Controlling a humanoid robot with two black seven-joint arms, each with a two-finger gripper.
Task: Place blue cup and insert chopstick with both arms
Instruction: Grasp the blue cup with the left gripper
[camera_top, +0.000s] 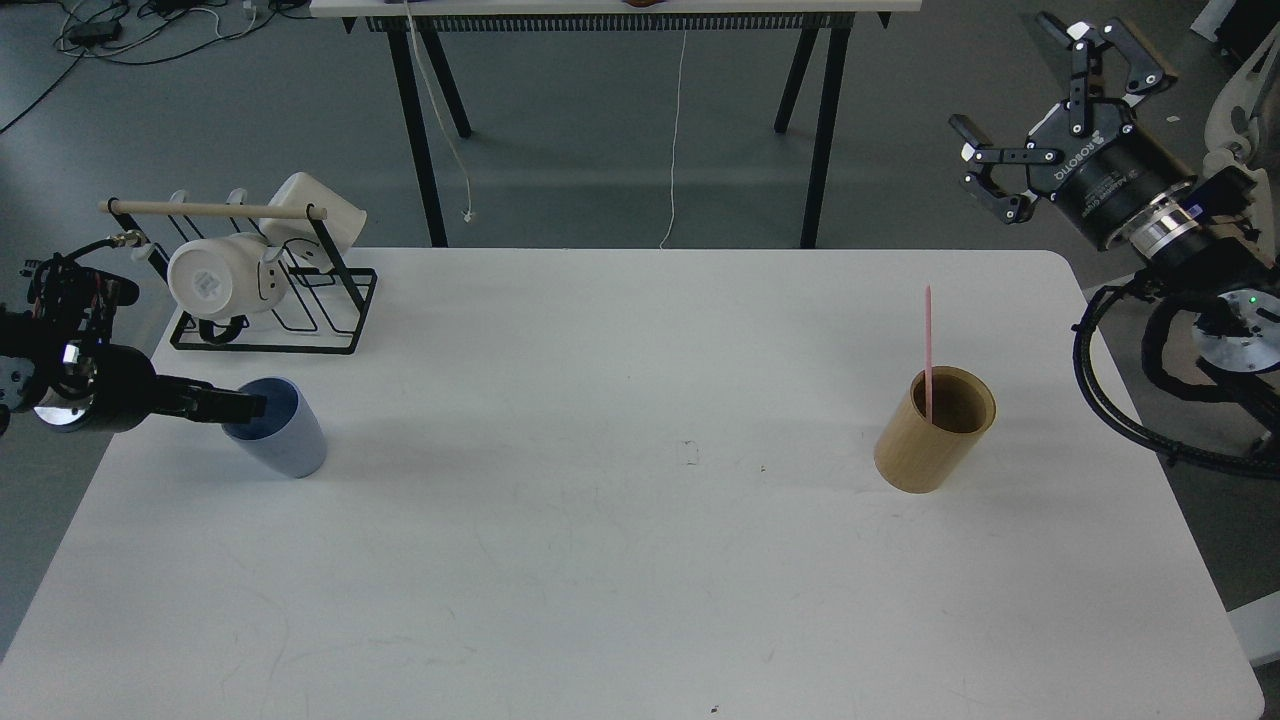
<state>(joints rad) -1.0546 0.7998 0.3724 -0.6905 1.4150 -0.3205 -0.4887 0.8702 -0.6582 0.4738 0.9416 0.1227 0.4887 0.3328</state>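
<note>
- Blue cup (283, 427) stands near the worktop's (620, 560) left edge; wide bare surface lies to its right.
- Pink chopstick (928, 350) stands in the tan cylinder (935, 430), right.
- Left tool (235, 407) is at the cup's rim.
- Right tool (1040, 100) hangs spread, off the far right corner.

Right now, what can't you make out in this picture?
- Head view: the left pincer is dark and end-on at the blue cup; open or shut, I cannot tell.
- The chopstick: its lower end is hidden inside the wooden holder.
- The far table: its top is cut off by the upper edge.
</note>
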